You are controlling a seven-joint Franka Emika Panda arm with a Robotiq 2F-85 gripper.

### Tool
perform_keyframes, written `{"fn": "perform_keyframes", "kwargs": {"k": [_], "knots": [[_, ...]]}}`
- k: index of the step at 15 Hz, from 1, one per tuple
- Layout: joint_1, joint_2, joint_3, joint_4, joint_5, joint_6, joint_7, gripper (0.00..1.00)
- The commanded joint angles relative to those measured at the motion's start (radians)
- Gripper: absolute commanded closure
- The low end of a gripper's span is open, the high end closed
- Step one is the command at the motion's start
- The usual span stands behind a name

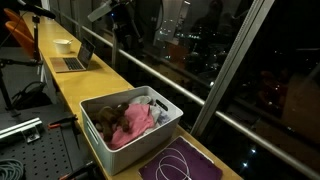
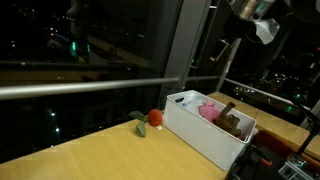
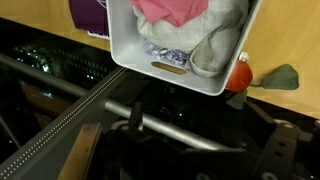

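A white plastic bin point(image 1: 130, 160) stands on a wooden counter by a dark window. It holds a pink cloth point(image 1: 135, 122), a brown plush toy point(image 1: 108, 120) and some pale fabric. The bin also shows in an exterior view point(image 2: 200, 135) and in the wrist view point(image 3: 130, 50). A red round object with a green leaf point(image 2: 155, 120) lies on the counter just beside the bin, seen too in the wrist view point(image 3: 238, 76). My gripper point(image 2: 262, 28) hangs high above the bin, well clear of it. In the wrist view its dark fingers point(image 3: 198, 140) stand apart with nothing between them.
A purple cloth with a white cord point(image 1: 180, 160) lies next to the bin. A laptop point(image 1: 75, 60) and a white bowl point(image 1: 63, 44) sit farther along the counter. A metal railing point(image 3: 80, 90) runs along the window behind the counter.
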Motion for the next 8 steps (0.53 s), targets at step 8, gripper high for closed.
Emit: {"fn": "perform_keyframes", "kwargs": {"k": [8], "knots": [[0.088, 0.416, -0.015, 0.542, 0.023, -0.149, -0.436, 0.00]]}}
